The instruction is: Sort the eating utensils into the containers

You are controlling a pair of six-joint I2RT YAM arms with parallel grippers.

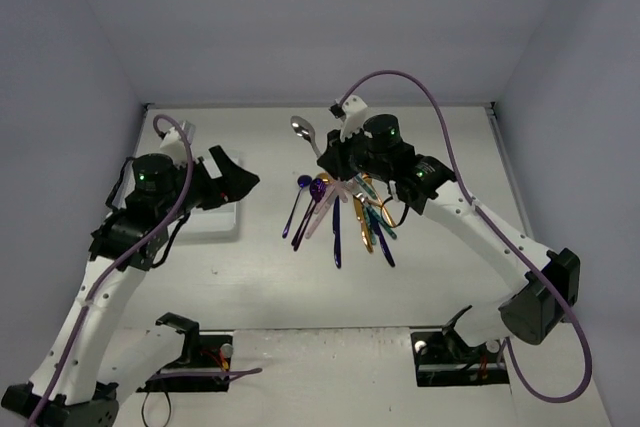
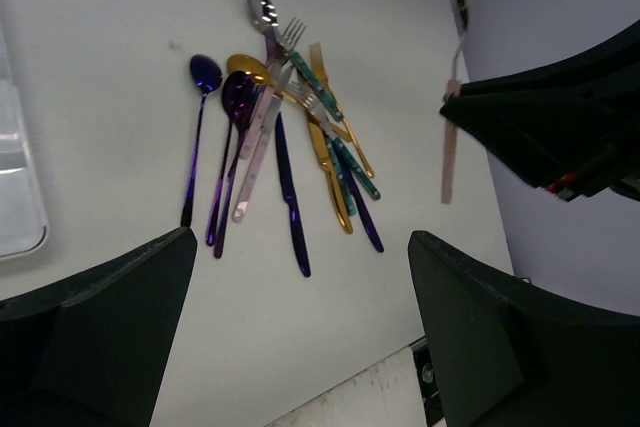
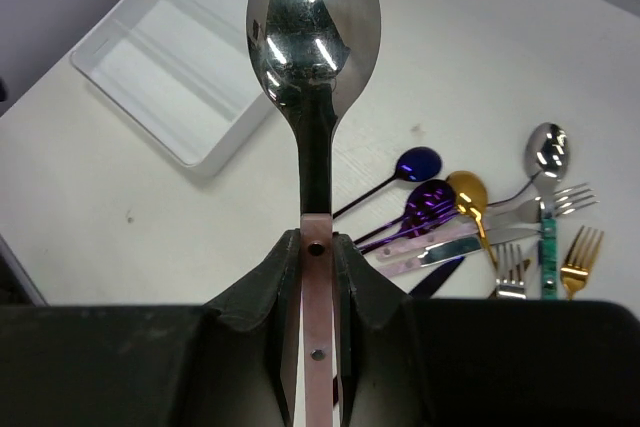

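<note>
Right gripper point(image 3: 316, 249) is pinching the flat pink handle of a spoon point(image 3: 313, 17) with a mirror-shiny oval bowl. Left gripper point(image 2: 300, 247) hangs wide open. Glossy cutlery pile point(image 2: 285, 137), ridged white tray point(image 3: 190, 47).

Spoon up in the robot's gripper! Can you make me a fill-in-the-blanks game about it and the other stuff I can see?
1. The right gripper is shut on a spoon with a silver bowl and a ____ handle.
2. The left gripper is ____ and holds nothing.
3. The tray on the table is coloured ____.

Missing words: pink; open; white.
</note>
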